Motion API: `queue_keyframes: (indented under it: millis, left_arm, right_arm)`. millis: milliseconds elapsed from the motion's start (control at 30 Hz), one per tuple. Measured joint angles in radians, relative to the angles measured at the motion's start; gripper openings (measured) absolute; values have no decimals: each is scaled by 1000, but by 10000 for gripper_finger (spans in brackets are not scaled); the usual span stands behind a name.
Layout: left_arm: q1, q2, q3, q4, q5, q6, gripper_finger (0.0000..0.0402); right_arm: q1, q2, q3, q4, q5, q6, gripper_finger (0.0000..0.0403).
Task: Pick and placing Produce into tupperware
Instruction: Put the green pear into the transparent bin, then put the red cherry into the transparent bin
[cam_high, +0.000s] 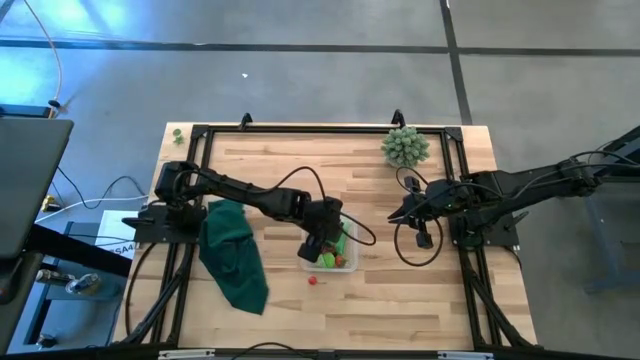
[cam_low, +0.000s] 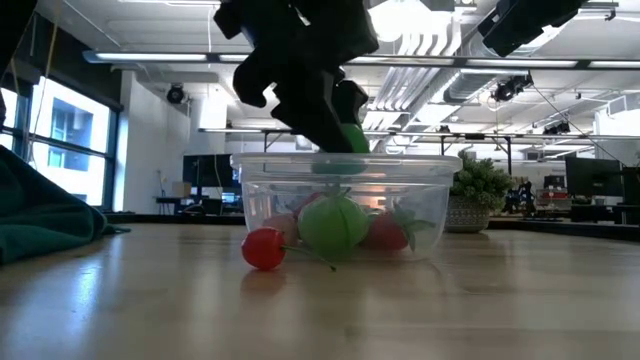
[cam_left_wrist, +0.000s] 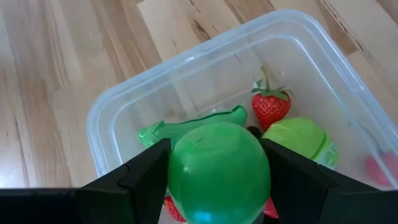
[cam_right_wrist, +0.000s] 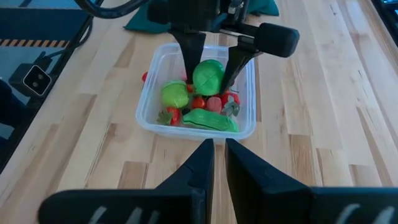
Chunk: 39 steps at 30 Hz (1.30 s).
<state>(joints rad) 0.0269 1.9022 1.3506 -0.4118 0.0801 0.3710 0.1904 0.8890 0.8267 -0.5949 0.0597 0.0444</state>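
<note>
While left gripper (cam_right_wrist: 210, 65) holds green ball (cam_right_wrist: 208, 76), elongated green piece (cam_right_wrist: 210, 119) lies flat.

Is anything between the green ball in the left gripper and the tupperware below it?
Nothing visible blocks it. The left gripper holds the green ball just over the open tupperware. No lid is on; only produce already inside lies beneath, including a strawberry.

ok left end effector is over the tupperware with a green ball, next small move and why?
Probably open the left end effector and let go. It holds the round green piece between its fingers, already over the tupperware and about level with its rim, above the strawberry and other produce inside. A short drop should land it in.
</note>
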Motion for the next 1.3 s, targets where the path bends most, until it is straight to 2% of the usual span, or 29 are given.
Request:
queue_keyframes:
  millis: [200,433,600,833,1100,1300]
  left_arm:
    - [0,0,0,-1,3,-1,233]
    - [0,0,0,-8,-12,29,288]
    - [-1,0,0,-10,-18,40,300]
    - [-1,-63,-1,-51,-18,40,283]
    - [-10,-246,-1,-226,-55,35,256]
    - [-99,-343,-3,-400,-89,-135,243]
  right_arm:
    - [0,0,0,0,0,0,30]
    - [0,0,0,0,0,0,30]
    - [0,0,0,0,0,0,30]
    - [0,0,0,0,0,0,30]
    - [0,0,0,0,0,0,30]
    - [0,0,0,-1,0,0,30]
